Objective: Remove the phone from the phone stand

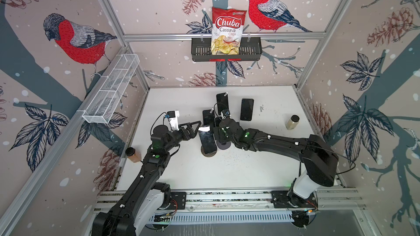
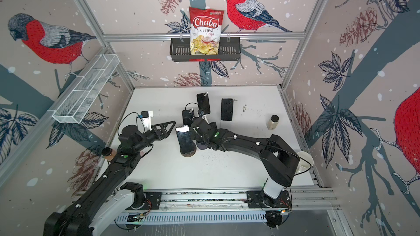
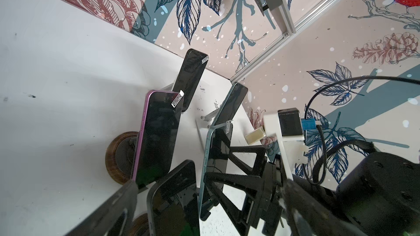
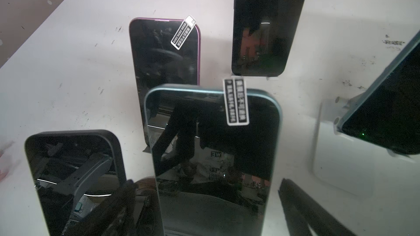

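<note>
Grippers are both gaping wide, holding nothing; the left gripper [image 1: 193, 126] is hovering beside a dark phone [image 1: 207, 140] that is leaning on a round wooden base [image 1: 208, 154] toward the table's [image 1: 238, 173] near edge; just beyond, the right gripper [image 4: 205, 182] is straddling the teal-rimmed phone [image 4: 211, 155] at the table's middle, its stand lying mostly hidden; closing on the slim side rims rather than the slick glass face, then lifting straight up, is looking wisest; farther back, a purple-rimmed phone [image 4: 163, 51], stickered at one corner, and a glossy black one [image 4: 268, 23] are standing propped.
</note>
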Motion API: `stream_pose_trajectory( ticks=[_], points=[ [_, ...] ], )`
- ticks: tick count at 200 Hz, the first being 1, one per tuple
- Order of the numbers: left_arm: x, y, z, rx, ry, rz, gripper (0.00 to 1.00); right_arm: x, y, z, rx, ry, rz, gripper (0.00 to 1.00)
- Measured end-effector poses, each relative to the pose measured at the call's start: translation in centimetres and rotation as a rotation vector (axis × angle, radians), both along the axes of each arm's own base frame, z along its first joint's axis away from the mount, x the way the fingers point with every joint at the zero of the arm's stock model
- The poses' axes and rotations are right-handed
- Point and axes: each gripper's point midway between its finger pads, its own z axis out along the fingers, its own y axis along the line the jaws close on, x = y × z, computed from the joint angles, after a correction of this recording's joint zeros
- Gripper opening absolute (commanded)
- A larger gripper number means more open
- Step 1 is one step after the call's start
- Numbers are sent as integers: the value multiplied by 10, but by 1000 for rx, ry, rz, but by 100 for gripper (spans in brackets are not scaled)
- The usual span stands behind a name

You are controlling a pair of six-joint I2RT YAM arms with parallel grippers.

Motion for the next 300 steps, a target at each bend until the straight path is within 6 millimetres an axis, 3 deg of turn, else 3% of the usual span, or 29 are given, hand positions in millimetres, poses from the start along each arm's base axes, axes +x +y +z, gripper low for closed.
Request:
stream_pose_trajectory(
  ticks=[225,300],
  points=[
    [1,-3,-4,-1,-3,-17,98,-2,0,-13,-40,-2,-18,82],
    [1,-2,-10,2,12,-16,99,-1,-2,-11,-39,-13,-25,72]
  ],
)
